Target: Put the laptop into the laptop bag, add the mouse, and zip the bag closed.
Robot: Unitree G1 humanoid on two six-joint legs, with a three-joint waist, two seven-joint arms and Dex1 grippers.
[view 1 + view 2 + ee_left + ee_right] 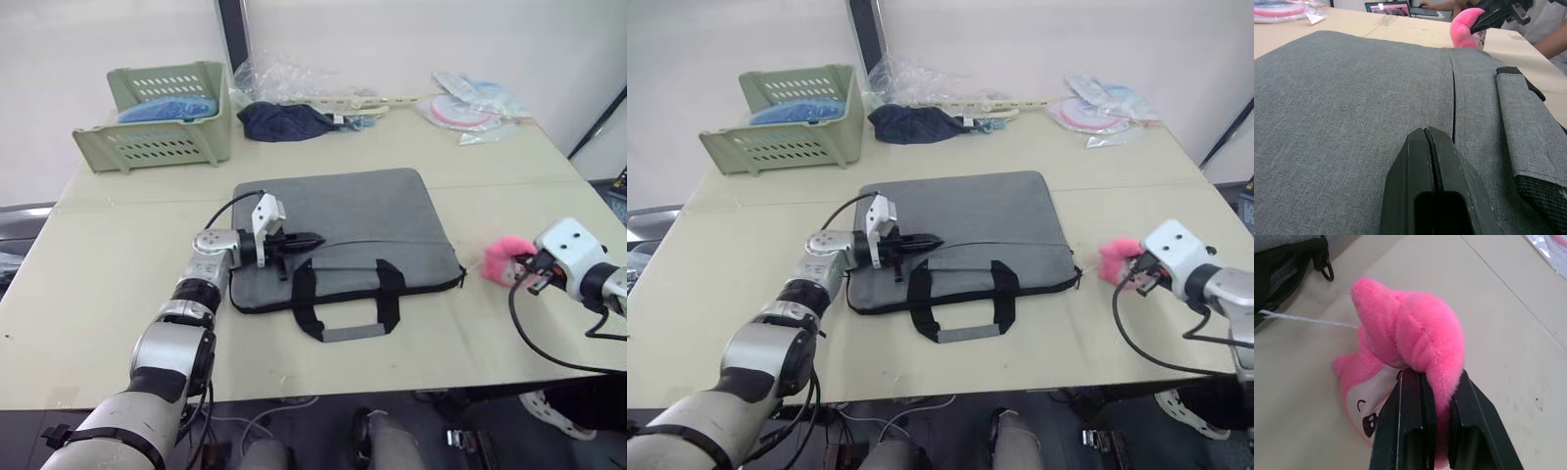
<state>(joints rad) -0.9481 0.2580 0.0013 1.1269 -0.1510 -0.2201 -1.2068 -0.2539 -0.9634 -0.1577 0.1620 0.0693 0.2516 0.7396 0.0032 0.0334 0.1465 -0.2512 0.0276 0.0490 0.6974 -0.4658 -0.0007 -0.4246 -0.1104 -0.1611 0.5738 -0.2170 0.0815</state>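
Note:
The grey laptop bag [362, 215] lies flat mid-table, its black strap handles [348, 299] toward the front edge. My left gripper [315, 238] is shut and rests on the bag's top fabric near its left front, beside the black zipper line [1453, 103]. Right of the bag, my right gripper [524, 266] is shut on the pink fluffy pompom charm [1405, 323], just above the table. A thin white string [1308, 319] runs from the charm to the bag's right front corner. The laptop and the mouse are out of view.
A green slotted basket [162, 117] with blue items stands at the back left. A dark blue cloth bundle [284, 120] and clear plastic wrapping [294, 78] lie behind the bag. Packets [470, 103] sit at the back right. A person's arm [1547, 34] shows beyond the table.

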